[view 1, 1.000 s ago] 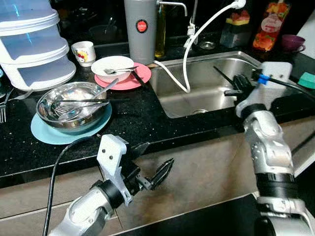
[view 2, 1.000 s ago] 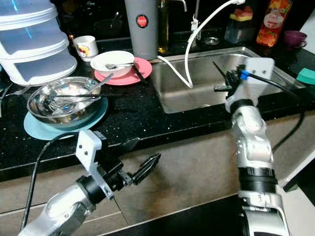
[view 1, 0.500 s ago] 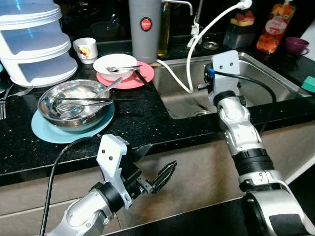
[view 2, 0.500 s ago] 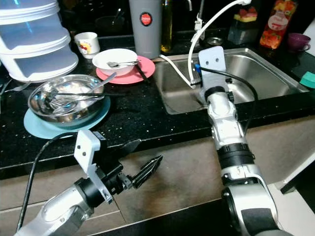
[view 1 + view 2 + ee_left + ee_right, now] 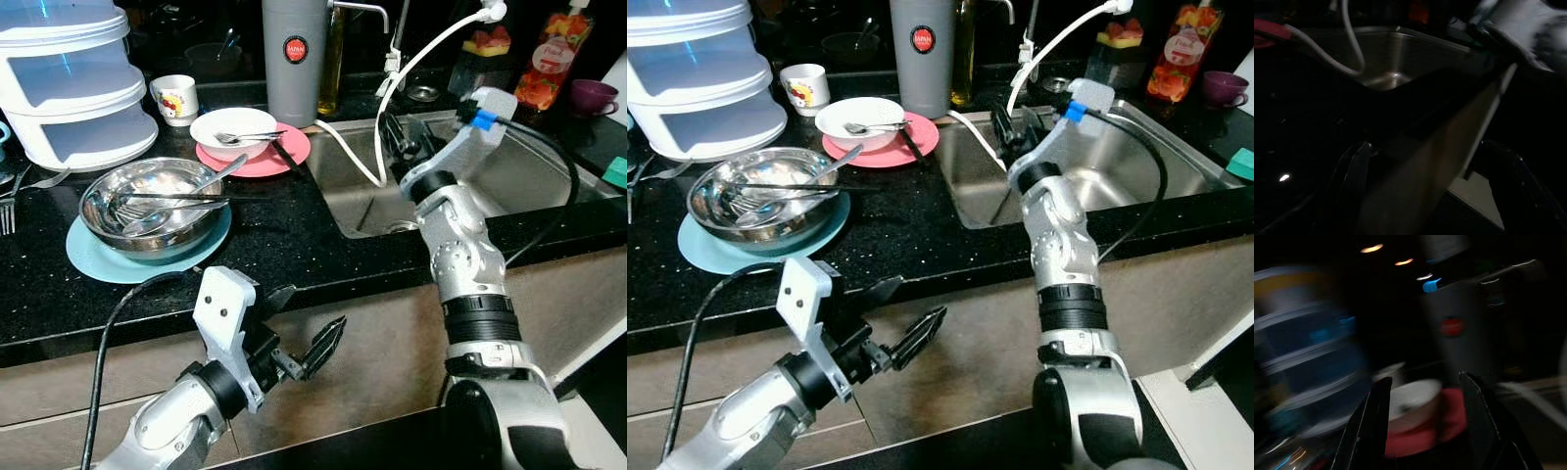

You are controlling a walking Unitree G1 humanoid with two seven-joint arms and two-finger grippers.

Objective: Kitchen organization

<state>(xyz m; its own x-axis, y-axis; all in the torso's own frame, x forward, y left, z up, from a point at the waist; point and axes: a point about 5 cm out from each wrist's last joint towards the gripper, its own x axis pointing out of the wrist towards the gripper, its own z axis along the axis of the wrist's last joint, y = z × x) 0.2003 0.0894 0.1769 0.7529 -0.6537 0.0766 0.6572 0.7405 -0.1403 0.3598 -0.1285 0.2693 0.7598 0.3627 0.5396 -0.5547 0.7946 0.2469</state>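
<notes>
While raised over the sink (image 5: 509,166), right gripper (image 5: 400,140) (fingers apart) points leftward.

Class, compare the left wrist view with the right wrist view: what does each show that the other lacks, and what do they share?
Left wrist view: the steel sink with the white hose dipping into it, seen past the counter edge. Right wrist view: blurred, the white bowl, the grey flask with a red badge, and the stacked containers. Both: dark pictures, each framed by its own open claw, the left claw and the right claw.
</notes>
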